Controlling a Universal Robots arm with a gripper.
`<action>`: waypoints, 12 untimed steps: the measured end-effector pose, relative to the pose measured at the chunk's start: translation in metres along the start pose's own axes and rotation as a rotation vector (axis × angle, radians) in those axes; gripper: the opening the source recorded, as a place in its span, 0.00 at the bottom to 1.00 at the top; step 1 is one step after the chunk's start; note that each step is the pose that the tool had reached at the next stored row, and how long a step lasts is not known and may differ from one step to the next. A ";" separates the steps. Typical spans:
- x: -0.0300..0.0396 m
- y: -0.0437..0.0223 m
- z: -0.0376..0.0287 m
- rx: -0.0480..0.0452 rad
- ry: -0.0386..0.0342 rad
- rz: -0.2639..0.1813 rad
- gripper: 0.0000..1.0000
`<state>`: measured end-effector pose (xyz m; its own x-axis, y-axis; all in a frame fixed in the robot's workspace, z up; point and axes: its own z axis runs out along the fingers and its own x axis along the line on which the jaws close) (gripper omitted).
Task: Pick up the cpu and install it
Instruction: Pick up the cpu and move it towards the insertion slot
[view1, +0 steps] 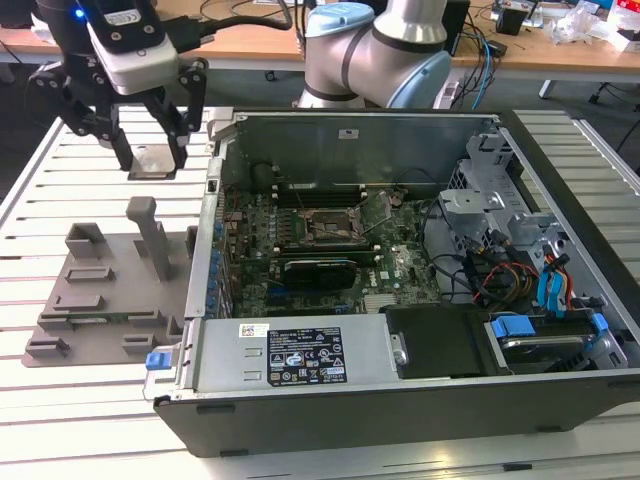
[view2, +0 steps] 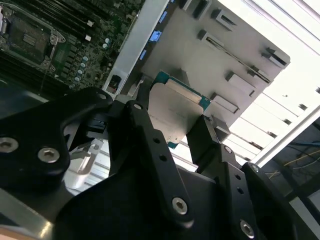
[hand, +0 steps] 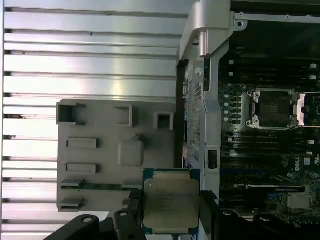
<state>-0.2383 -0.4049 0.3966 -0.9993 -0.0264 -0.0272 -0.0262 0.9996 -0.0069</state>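
- I'm working over a pale slatted table (view1: 60, 420). Behind it runs a wooden desk (view1: 250, 45) strewn with cables.
- An open computer case (view1: 400, 400) lies on its side and takes up most of the table. Its motherboard (view1: 300, 260) faces up, and a drive cage with coloured cables (view1: 500, 270) sits toward the exterior view's right.
- The black socket (view1: 325, 228) sits near the middle of the board. In the first wrist view its metal frame looks swung back.
- A grey plastic tray (view1: 100, 300) with raised posts and slots rests on the slats at the exterior view's left, just beside the case wall.
- The arm (view1: 380, 50) reaches in from behind the case. The gripper (view1: 152, 158) hangs above the table on the tray side, outside the case.
- The claw is closed to the chip's width. The black fingers (view2: 207, 137) press on two opposite edges of the cpu (hand: 171, 200), as both wrist views show.
- The cpu is held flat, with its silver top toward the first wrist camera and a thin green rim showing around it.
- The chip is clear of the tray and the slats, close to the case's outer wall and well apart from the socket.
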 end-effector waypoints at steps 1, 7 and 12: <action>-0.0036 -0.0001 0.0001 0.0000 0.0000 0.000 0.55; -0.0250 -0.0005 0.0011 0.0000 0.0004 0.000 0.55; -0.0381 -0.0009 0.0018 0.0000 0.0006 0.000 0.55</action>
<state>-0.2002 -0.4047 0.3959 -0.9993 -0.0265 -0.0265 -0.0263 0.9996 -0.0069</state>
